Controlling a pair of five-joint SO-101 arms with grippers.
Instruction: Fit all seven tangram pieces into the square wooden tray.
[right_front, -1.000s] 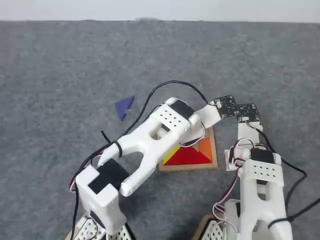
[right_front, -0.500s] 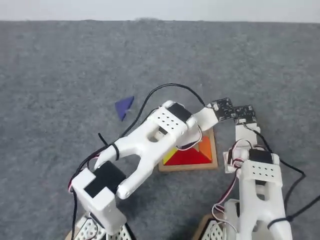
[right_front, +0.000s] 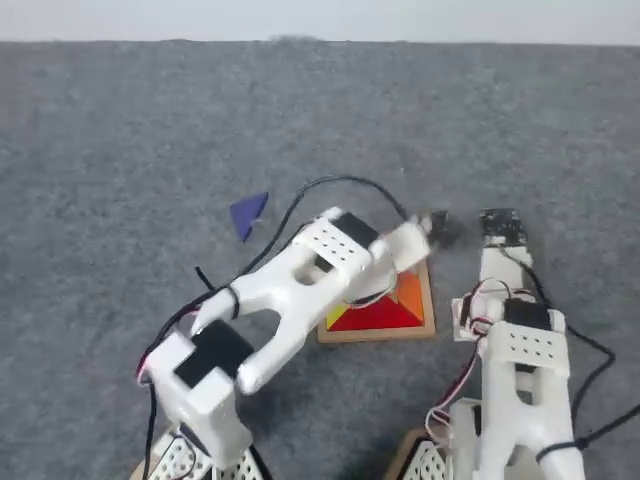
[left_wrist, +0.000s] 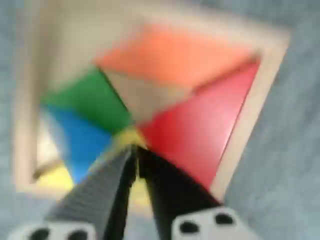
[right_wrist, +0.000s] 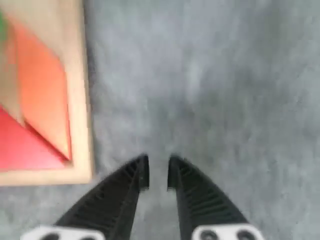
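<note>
1. Tangram pieces, among them the red piece (left_wrist: 200, 125), orange piece (left_wrist: 175, 50) and green piece (left_wrist: 90, 97), lie in the square wooden tray (right_front: 380, 335) near the desk's (right_front: 120, 130) front edge.
2. A dark blue triangle (right_front: 248, 213) lies well apart, toward the desk's middle.
3. My left gripper (left_wrist: 136, 149) hangs over the tray, jaws closed together and empty. My right gripper (right_wrist: 157, 162), slightly parted and empty, hangs just beside the tray.
4. I judge the triangle comes next: approach from above, pinch across its edges, and turn it to match the bare gap before lowering.
</note>
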